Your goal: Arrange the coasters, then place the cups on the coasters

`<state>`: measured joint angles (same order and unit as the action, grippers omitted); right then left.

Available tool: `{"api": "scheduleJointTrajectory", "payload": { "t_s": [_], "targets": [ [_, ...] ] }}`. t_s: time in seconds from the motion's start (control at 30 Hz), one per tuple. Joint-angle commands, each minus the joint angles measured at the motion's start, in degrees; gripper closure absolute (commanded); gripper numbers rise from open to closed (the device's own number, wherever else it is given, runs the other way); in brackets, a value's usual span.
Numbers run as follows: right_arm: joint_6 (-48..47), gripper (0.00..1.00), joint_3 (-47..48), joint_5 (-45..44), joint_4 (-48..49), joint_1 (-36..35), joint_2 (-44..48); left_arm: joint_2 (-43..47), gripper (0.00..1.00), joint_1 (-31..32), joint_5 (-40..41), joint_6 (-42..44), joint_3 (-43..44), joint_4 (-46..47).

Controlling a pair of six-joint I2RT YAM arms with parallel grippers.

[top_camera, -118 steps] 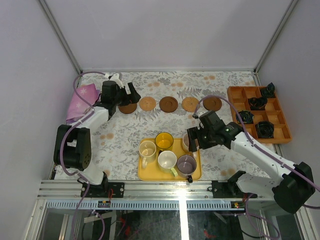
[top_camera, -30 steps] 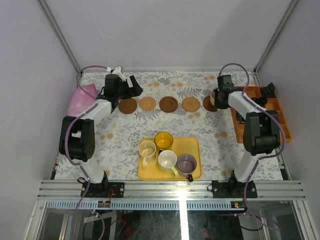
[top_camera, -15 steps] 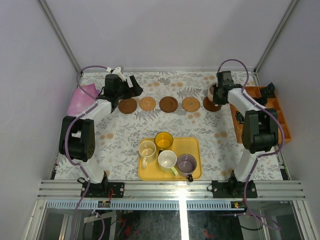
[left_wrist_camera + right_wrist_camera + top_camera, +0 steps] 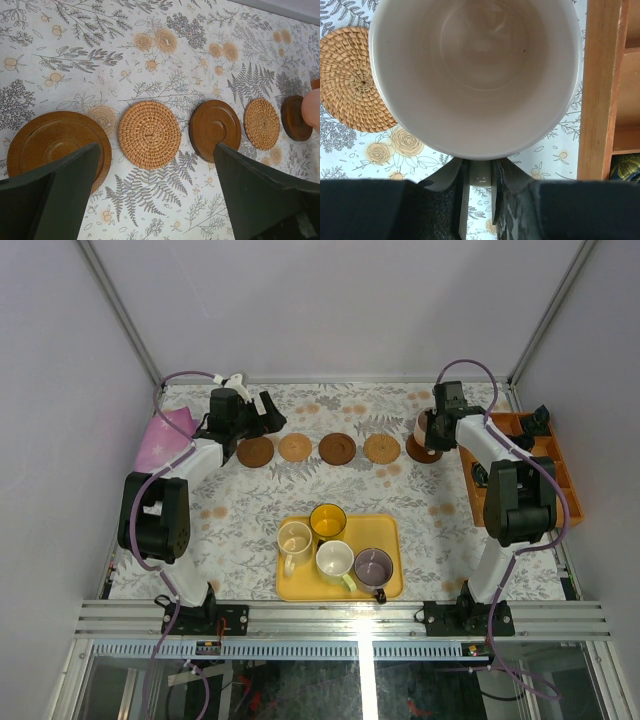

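Five coasters (image 4: 337, 447), five cups (image 4: 327, 521), one yellow tray (image 4: 284, 591).

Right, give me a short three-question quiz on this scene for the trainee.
1. How many cups stand on the yellow tray? A three, B four, C five.
2. True or false: the left pincer is shut.
3. Fill in: the right pincer grips the pink cup by its ____.
Key: 1 B; 2 false; 3 handle.
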<state>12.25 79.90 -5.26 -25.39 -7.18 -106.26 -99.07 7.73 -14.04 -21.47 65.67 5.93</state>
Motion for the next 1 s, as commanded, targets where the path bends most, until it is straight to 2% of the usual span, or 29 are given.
{"api": "scheduleJointTrajectory", "payload": {
  "t_s": [0.0, 0.97],
  "targets": [
    [1.0, 1.0, 4.8, 1.1, 0.5, -0.1, 0.3, -0.4, 0.04, 0.2, -0.4, -0.5, 1.3, 1.7],
    [3.3, 1.0, 4.6, 0.6, -2.1, -0.1, -0.3, -0.3, 0.04, 0.2, -0.4, -0.5, 0.7, 1.6]
  ]
}}
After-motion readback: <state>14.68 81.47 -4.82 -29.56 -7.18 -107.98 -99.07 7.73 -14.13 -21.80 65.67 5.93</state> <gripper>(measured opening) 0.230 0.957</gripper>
